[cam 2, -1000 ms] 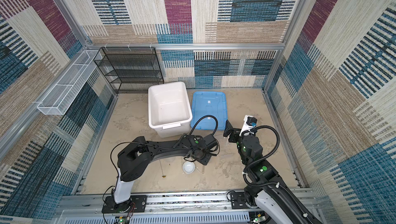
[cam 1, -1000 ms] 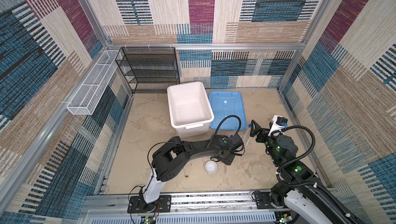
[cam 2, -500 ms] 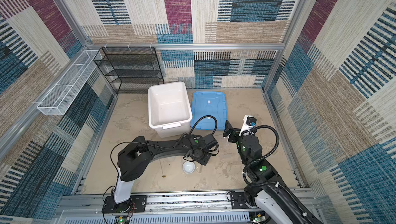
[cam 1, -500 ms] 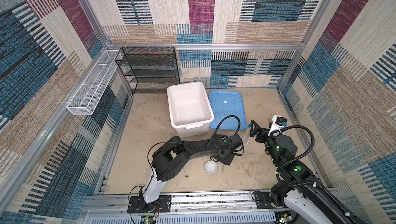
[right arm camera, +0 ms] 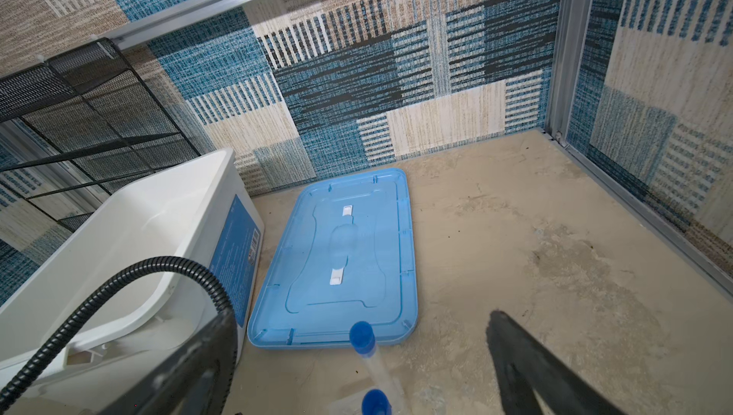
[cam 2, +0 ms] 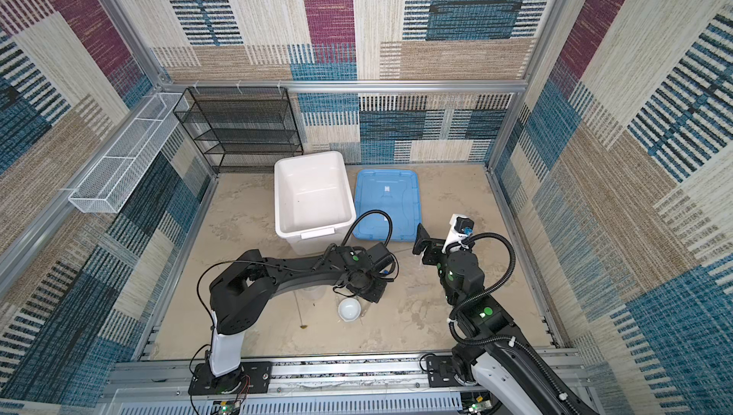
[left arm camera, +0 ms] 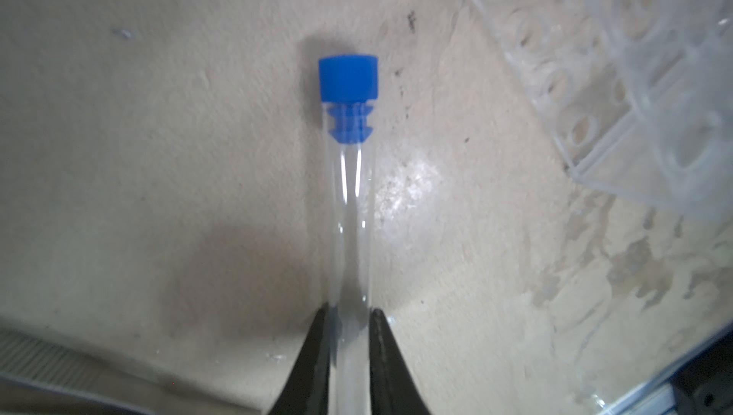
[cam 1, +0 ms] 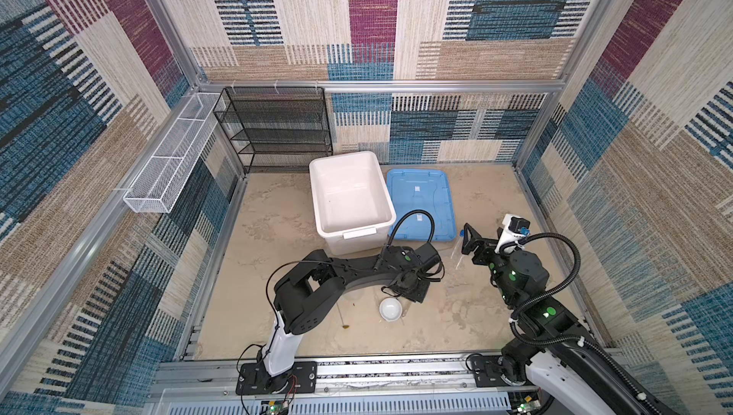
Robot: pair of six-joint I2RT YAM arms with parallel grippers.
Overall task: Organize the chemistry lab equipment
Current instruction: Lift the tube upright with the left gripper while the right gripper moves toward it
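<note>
While the left gripper (left arm camera: 351, 314) squeezed its two black fingers (left arm camera: 317, 341) on the clear end of a blue-capped tube (left arm camera: 351, 202), the tube pointed out flat, low over the tan floor (left arm camera: 158, 115). A clear rack (left arm camera: 634, 76) sat near it, and the white dish (cam 1: 390, 308) sat just beside that gripper. The right gripper (cam 1: 465, 239) was wide open and held nothing, and two more tubes (right arm camera: 367, 349) lay under it, close to the blue lid (right arm camera: 349, 254) beside the white box (right arm camera: 139, 234).

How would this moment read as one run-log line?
left hand: gripping blue-capped test tube | right hand: open, empty | white box: lid off
</note>
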